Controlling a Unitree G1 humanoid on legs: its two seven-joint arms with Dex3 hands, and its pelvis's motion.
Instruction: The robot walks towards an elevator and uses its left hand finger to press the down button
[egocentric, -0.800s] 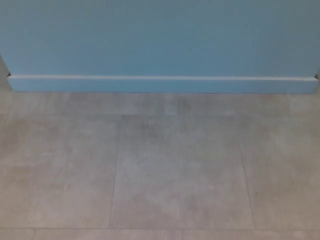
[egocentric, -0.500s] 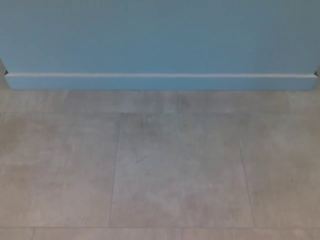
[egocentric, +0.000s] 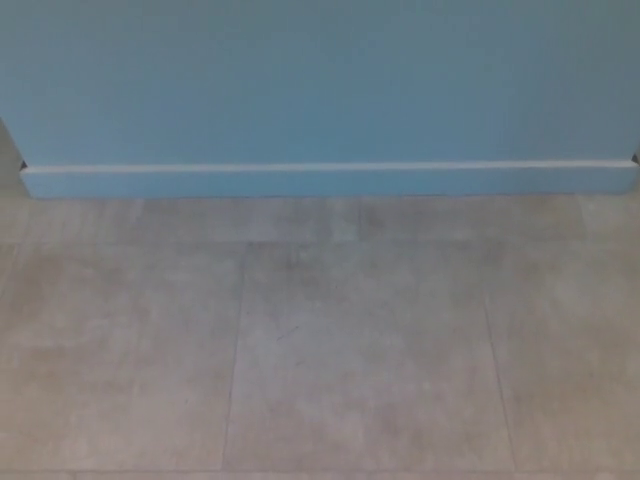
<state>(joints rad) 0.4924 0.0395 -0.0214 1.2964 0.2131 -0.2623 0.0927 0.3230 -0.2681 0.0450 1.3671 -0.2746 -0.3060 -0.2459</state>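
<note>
A pale blue wall (egocentric: 320, 80) fills the top of the head view, with a skirting board (egocentric: 320, 180) along its foot. No elevator button shows in this view. Neither of my hands nor any part of my arms is in the picture.
Grey floor tiles (egocentric: 350, 340) with thin joints spread from the skirting board to the bottom edge. The wall's left end (egocentric: 20, 168) and right end (egocentric: 632, 160) show narrow gaps at the picture's edges.
The whole picture has shifted: the skirting board sits lower and slightly to the right than half a second ago, so the camera has moved.
</note>
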